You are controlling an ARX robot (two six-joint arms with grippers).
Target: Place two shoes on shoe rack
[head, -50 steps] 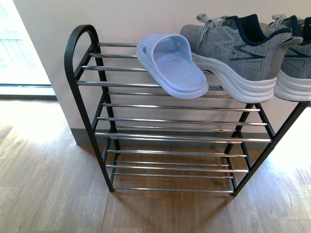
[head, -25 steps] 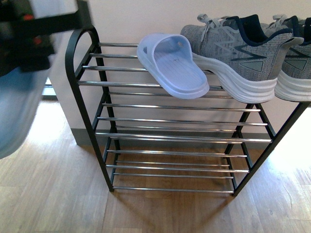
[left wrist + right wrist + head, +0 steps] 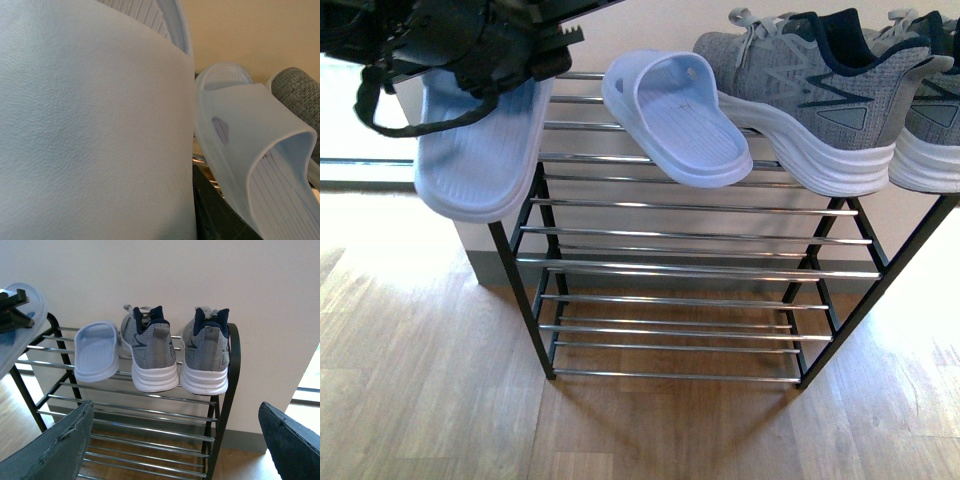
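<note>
The left end effector [image 3: 470, 50] is swinging in from the left, grasping the second pale blue slide [image 3: 480, 140] and carrying it over the shoe rack [image 3: 700, 270]'s left end, beside the first slide [image 3: 675, 120] and sneakers [image 3: 810, 90]. The right end effector [image 3: 175, 445] is hanging released. No readable branding.

On the top shelf of the shoe rack [image 3: 700, 268], a slide sandal [image 3: 677, 118] lies left of two sneakers, the nearer sneaker [image 3: 802, 92] just beside it and the second sneaker [image 3: 926, 110] at the rack's right end. A second slide sandal [image 3: 478, 140] hangs from the left claw [image 3: 480, 45] over the rack's left end, beside the resting sandal. The rack stands on the floor [image 3: 410, 360] against the wall [image 3: 200, 275].
</note>
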